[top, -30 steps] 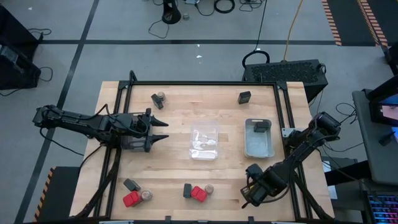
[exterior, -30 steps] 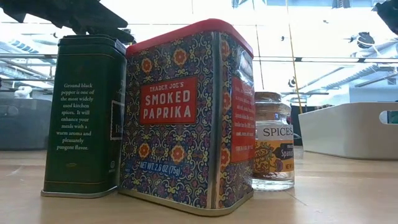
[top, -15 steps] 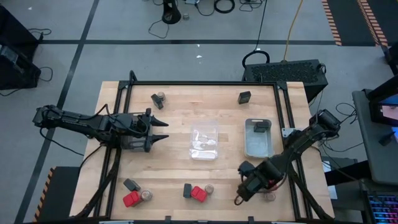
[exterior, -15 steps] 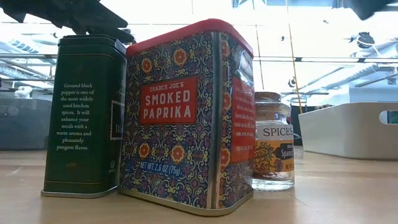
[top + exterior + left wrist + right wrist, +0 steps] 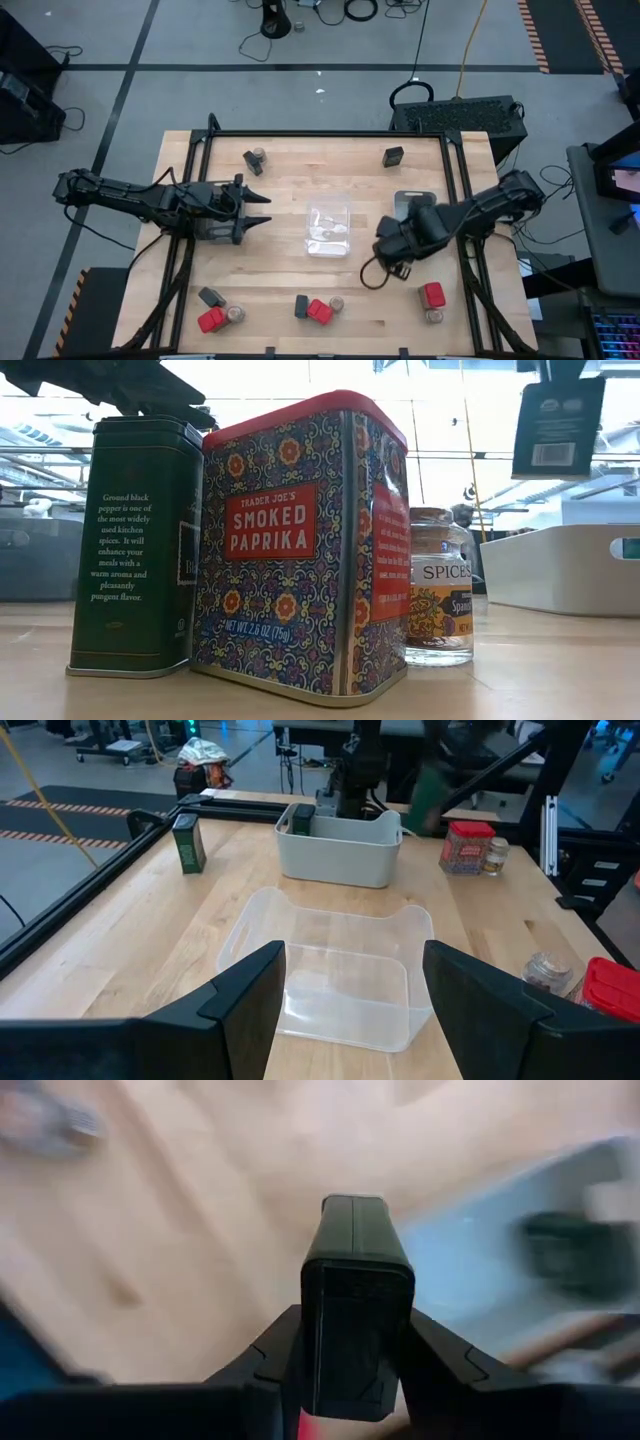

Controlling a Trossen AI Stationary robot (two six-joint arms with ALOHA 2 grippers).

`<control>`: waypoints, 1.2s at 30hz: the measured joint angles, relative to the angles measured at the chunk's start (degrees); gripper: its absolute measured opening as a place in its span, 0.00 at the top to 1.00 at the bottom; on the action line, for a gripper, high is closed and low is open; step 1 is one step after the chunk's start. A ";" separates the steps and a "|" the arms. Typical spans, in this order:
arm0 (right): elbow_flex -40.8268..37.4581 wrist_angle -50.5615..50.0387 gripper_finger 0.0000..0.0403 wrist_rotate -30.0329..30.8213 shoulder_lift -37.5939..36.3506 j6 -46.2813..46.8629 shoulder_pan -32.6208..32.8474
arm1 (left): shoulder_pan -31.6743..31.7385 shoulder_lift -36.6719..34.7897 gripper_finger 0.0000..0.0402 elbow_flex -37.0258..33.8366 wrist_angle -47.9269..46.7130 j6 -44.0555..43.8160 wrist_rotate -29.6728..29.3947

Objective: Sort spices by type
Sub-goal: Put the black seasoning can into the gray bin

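High view: a black box [image 5: 357, 1305] is clamped upright in the right pincer [image 5: 400, 240], just beside the grey tray [image 5: 412, 197]; the left pincer [image 5: 262, 209] is held apart.

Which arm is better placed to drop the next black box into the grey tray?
The right. Its gripper is shut on a black box, lifted beside the grey tray, which already holds one black box. The left gripper is open and empty, across the clear tray.

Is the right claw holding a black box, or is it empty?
Holding one. The right claw is shut on a black box, which hangs above the table in the low view, near the grey tray.
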 joint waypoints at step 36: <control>-34.93 4.73 0.72 1.53 -18.36 -42.89 -21.23 | -0.12 0.00 0.40 0.00 -0.90 0.16 -1.68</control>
